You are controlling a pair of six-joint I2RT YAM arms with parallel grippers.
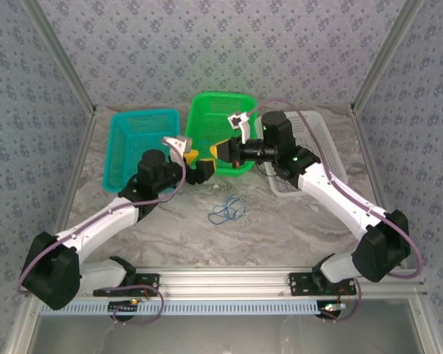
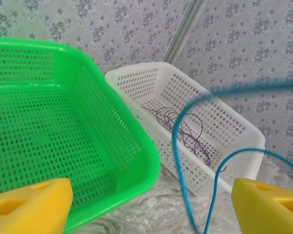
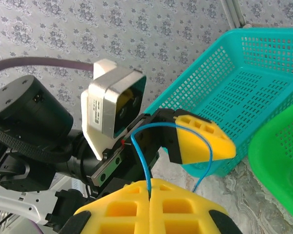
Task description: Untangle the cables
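Three baskets stood in a row along the far side of the table: left basket, middle basket, right basket, close side by side. Coiled cable lay inside the right basket. Loose cable lay on the table, in front of the middle basket. Left gripper and right gripper met tip to tip at the middle basket's near left corner. Cable strand passed between the left gripper's spread fingers and ended pinched in the right gripper's tips.
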